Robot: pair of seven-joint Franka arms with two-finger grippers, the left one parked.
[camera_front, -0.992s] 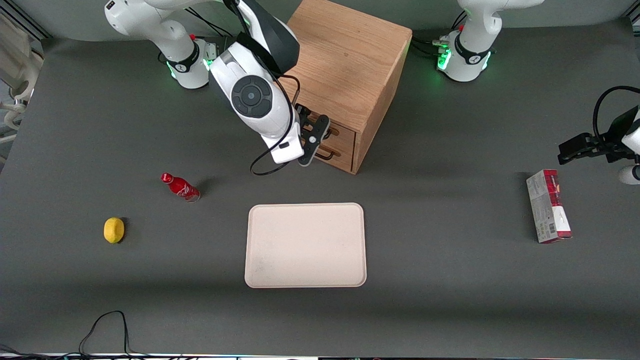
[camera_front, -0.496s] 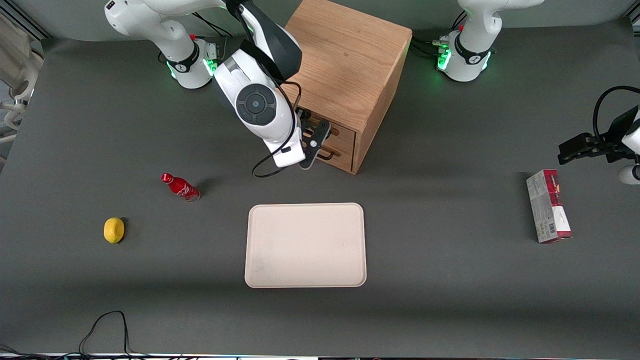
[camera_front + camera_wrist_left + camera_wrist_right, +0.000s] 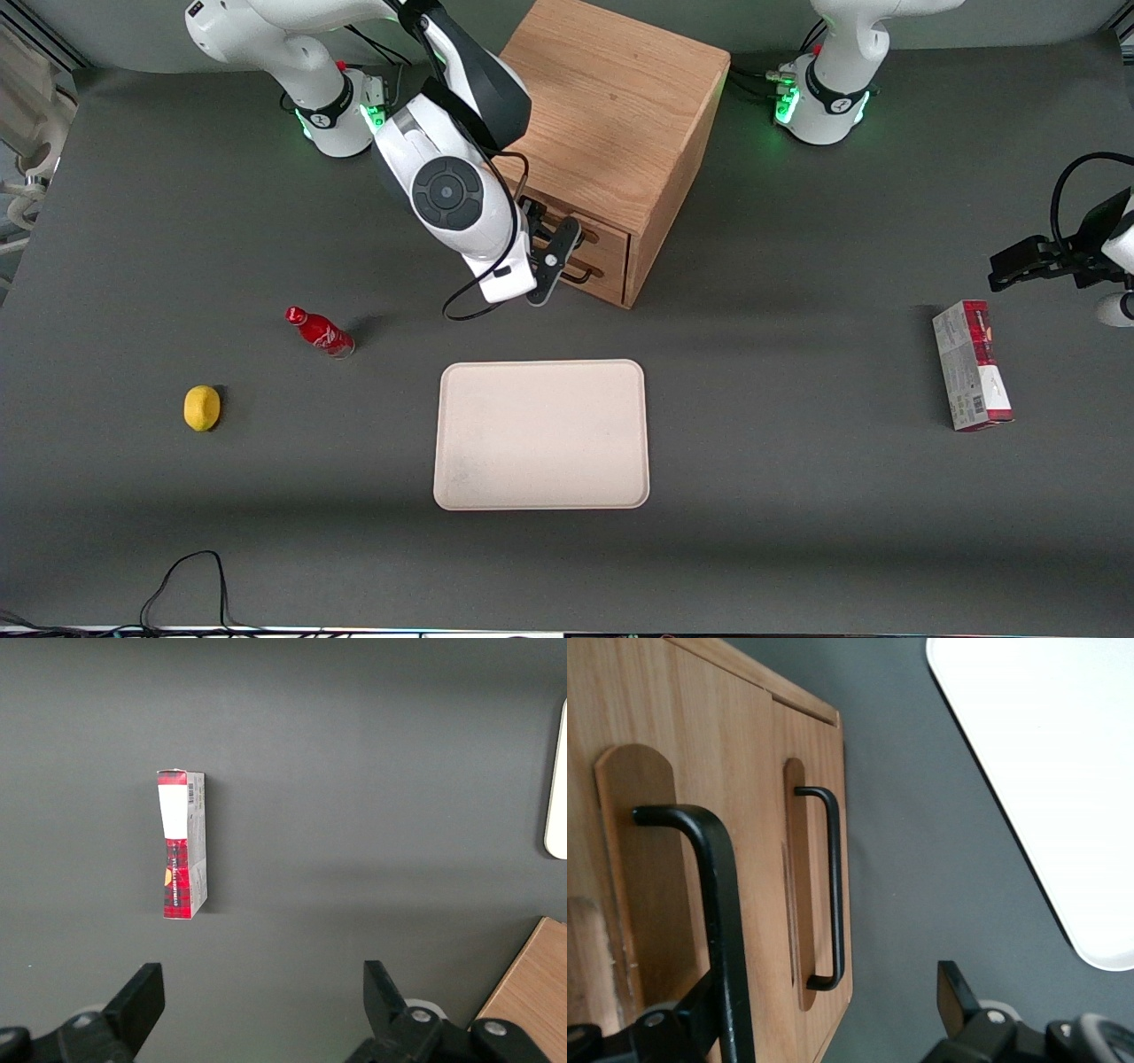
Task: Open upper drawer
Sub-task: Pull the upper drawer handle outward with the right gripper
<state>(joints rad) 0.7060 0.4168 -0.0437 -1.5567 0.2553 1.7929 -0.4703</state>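
Observation:
The oak cabinet point(image 3: 611, 97) stands at the back of the table, its two drawer fronts facing the front camera. The upper drawer point(image 3: 611, 241) looks flush with the cabinet face. In the right wrist view its front point(image 3: 651, 904) fills the left part of the frame close up, with its thin black bar handle point(image 3: 718, 904) running beside one finger point(image 3: 700, 1014). My gripper point(image 3: 547, 264) is right in front of the drawers and open. The handle lies just inside that finger point(image 3: 700, 1014), while the second finger point(image 3: 957, 992) stands well away over the mat. The lower drawer's handle point(image 3: 834, 886) sits between them, farther off.
A cream tray point(image 3: 541, 434) lies nearer the front camera than the cabinet. A red bottle point(image 3: 320, 332) and a yellow lemon point(image 3: 202, 408) lie toward the working arm's end. A red and white box point(image 3: 971, 365) lies toward the parked arm's end.
The gripper and wrist have crept slightly lower along the drawer fronts and a little nearer the front camera. The fingers stay open and the drawers have not visibly moved.

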